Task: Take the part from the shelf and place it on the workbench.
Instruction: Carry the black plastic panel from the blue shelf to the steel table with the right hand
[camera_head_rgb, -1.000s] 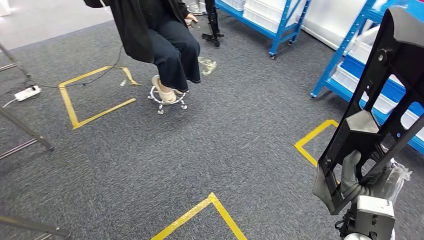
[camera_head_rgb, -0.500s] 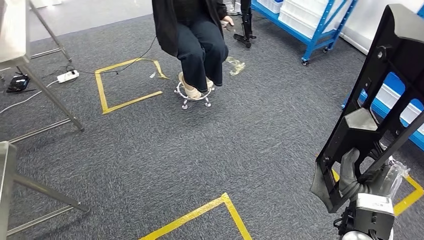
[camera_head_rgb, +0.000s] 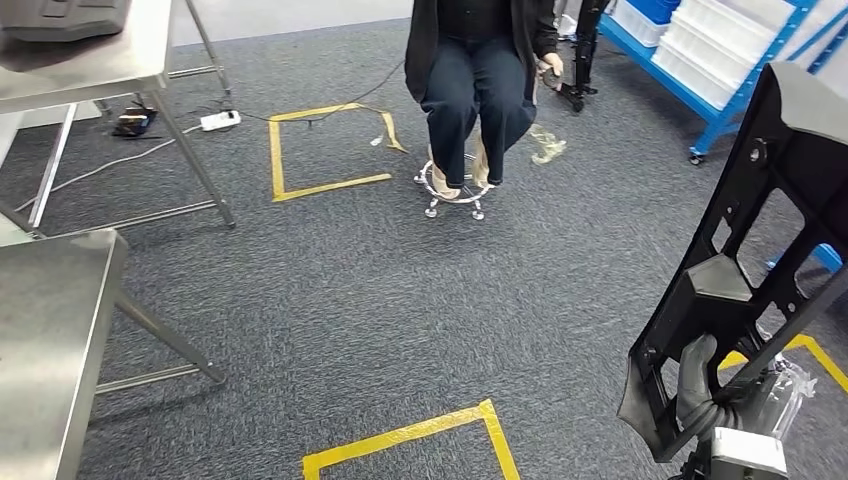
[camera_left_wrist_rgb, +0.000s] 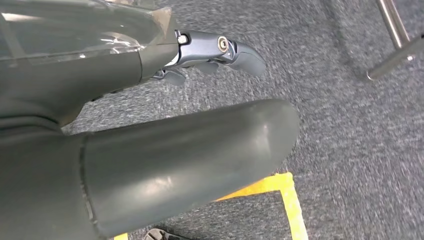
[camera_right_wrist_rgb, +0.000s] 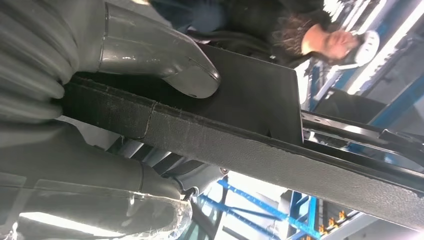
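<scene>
- Far left in my head view, a steel surface (camera_head_rgb: 50, 330) sits low and near, with a second one (camera_head_rgb: 95, 65) further back carrying a dark moulded item that I can't identify; I judge one of these to be the workbench I'm heading for
- Yellow tape squares (camera_head_rgb: 325, 150) mark the grey carpet (camera_head_rgb: 330, 300), one ahead and one (camera_head_rgb: 410, 440) just below my view; I read them as standing spots for the robot
- My left hand (camera_left_wrist_rgb: 210, 52) hangs over the carpet in its wrist view, fingers loosely curled with nothing in them; it has no job while the part is carried one-handed
- A person (camera_head_rgb: 480, 70) sits on a small wheeled stool (camera_head_rgb: 452, 195) in the middle distance, well apart from my path
- The part (camera_head_rgb: 745, 250) is at the right, off the shelf and in the air, standing nearly upright and leaning slightly; I'd say that keeps the long piece off the floor and away from my legs
- It is a tall black plastic frame with open cut-outs, slanted struts and a round hole near the top, and its surface (camera_right_wrist_rgb: 240, 135) looks finely textured up close
- My right hand (camera_head_rgb: 715, 385) grips its lower end, thumb (camera_right_wrist_rgb: 165, 55) pressed on one face and fingers wrapped round the rail
- Blue shelving (camera_head_rgb: 700, 70) with white bins stands behind it at the right edge
</scene>
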